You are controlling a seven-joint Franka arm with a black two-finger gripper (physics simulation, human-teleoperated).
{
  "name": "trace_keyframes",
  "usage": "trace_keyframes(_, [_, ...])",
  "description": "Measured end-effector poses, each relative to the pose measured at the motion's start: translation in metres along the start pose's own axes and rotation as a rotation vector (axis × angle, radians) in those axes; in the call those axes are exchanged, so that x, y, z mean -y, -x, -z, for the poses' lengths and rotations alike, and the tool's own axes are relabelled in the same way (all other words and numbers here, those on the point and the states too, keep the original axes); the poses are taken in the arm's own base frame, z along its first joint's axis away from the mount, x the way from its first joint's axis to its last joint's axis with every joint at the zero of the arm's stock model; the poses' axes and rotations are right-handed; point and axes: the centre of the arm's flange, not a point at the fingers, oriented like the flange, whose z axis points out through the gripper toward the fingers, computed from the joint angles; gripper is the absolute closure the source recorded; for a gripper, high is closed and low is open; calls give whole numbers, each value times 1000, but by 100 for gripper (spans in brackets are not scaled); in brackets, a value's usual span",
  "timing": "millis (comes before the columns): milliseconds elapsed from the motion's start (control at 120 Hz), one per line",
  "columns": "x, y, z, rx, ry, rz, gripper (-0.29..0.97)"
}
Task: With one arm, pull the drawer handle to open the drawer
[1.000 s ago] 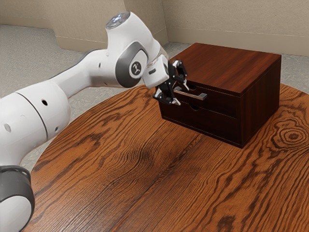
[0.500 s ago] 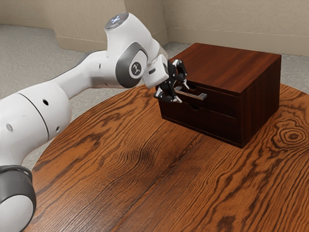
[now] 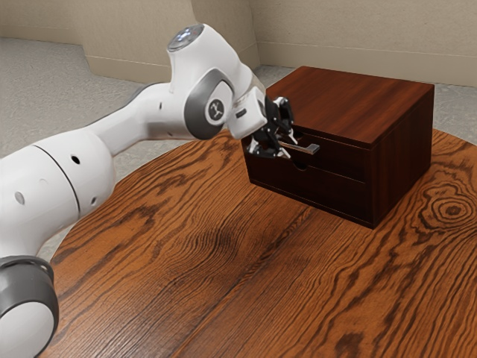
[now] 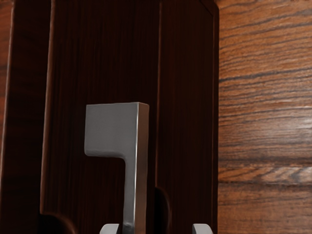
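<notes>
A dark wooden cabinet point(image 3: 350, 104) stands on the round wooden table point(image 3: 223, 253). Its upper drawer point(image 3: 339, 153) carries a grey metal bar handle point(image 3: 299, 148) and sits flush with the cabinet front. In the exterior view my black gripper point(image 3: 276, 140) is at the end of the handle nearer the arm. In the wrist view the handle point(image 4: 132, 146) runs down between my two light fingertips point(image 4: 110, 227). The bar lies close beside one fingertip, with a clear gap to the other, so the gripper point(image 4: 155, 228) is open around the handle.
A lower drawer point(image 3: 320, 186) with a small finger notch sits under the upper one. Bare tabletop point(image 4: 265, 97) spreads in front of the cabinet and toward the exterior view's left. Beige walls and grey floor lie behind.
My hand has moved toward the exterior view's right and slightly down, from just off the handle's end onto it. The drawer has not moved.
</notes>
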Motion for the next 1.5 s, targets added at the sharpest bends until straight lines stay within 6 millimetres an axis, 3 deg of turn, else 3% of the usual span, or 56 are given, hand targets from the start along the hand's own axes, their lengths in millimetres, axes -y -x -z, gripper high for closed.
trace_keyframes(650, [-7, 4, 3, -3, 13, 19, 66])
trace_keyframes(1500, [-27, 3, 15, -1, 45, 45, 67])
